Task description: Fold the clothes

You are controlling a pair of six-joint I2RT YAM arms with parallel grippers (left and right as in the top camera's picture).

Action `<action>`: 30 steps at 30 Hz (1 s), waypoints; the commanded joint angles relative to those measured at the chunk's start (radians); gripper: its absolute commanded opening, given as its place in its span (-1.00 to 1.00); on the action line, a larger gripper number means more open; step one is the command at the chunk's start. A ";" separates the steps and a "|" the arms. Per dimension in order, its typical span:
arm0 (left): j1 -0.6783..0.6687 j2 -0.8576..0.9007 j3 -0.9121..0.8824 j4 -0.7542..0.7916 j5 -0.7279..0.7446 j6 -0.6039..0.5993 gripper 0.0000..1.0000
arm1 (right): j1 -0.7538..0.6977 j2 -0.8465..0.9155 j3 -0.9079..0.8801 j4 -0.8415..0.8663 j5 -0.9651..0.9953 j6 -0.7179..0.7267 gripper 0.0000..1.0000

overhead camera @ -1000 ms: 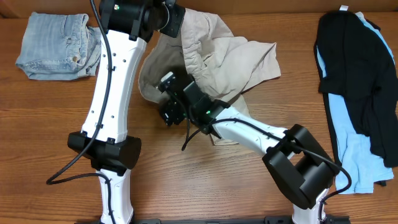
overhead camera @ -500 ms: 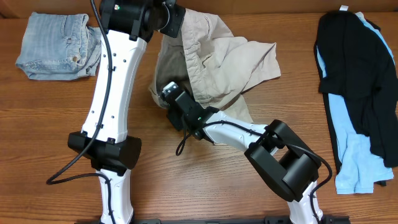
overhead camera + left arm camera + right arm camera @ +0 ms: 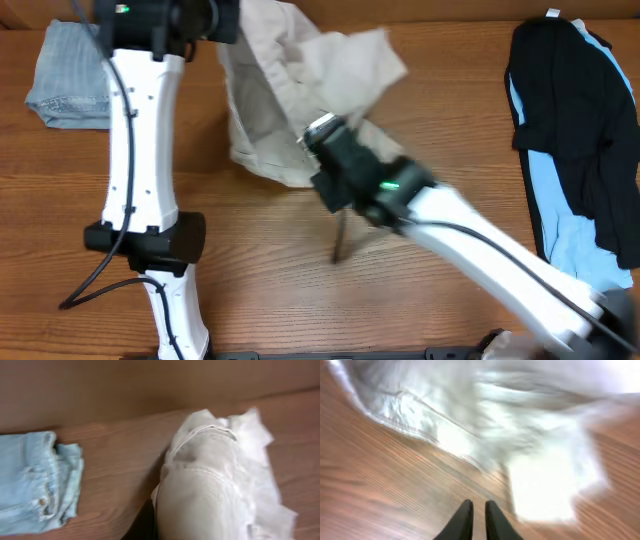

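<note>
The clothes, beige shorts (image 3: pixel 300 85), lie crumpled at the back middle of the table, their upper left part lifted. My left gripper (image 3: pixel 222 20) is at that lifted part. In the left wrist view the pale cloth (image 3: pixel 210 485) bunches right over the jaws and hides them, so it is shut on the shorts. My right gripper (image 3: pixel 318 150) is blurred at the shorts' lower right edge. In the right wrist view its black fingers (image 3: pixel 476 505) stand nearly together over bare wood with nothing between them, and the shorts (image 3: pixel 470 415) lie just ahead.
Folded blue denim shorts (image 3: pixel 70 75) sit at the back left, also seen in the left wrist view (image 3: pixel 35 485). Black and light-blue garments (image 3: pixel 575 130) lie along the right side. The right arm stretches from the front right corner across the table.
My left arm has swung left, dragging the shorts that way. The right gripper has gone from open to nearly shut and moved right along the cloth's lower edge, and its arm has stretched out.
</note>
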 commanded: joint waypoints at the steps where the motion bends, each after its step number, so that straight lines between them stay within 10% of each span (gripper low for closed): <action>1: 0.020 -0.032 0.116 -0.023 -0.007 -0.034 -0.92 | -0.046 -0.172 0.088 -0.078 0.014 0.011 -0.87; 6: 0.020 -0.032 0.206 -0.055 0.015 -0.034 -0.92 | -0.122 -0.350 0.135 -0.121 -0.053 0.011 -0.90; 13: -0.014 -0.031 0.216 -0.027 0.073 -0.061 -0.92 | -0.178 -0.298 0.113 -0.100 -0.259 0.109 -0.47; 16: -0.023 -0.031 0.216 -0.003 0.078 -0.071 -0.92 | -0.183 -0.224 0.093 -0.047 -0.308 0.150 0.65; 18: -0.024 -0.031 0.216 0.016 0.080 -0.087 -0.92 | -0.183 -0.159 0.087 0.004 -0.362 0.169 0.96; 30: -0.030 -0.032 0.219 0.122 0.100 -0.215 -0.92 | -0.183 0.217 0.087 0.390 -0.409 0.481 0.53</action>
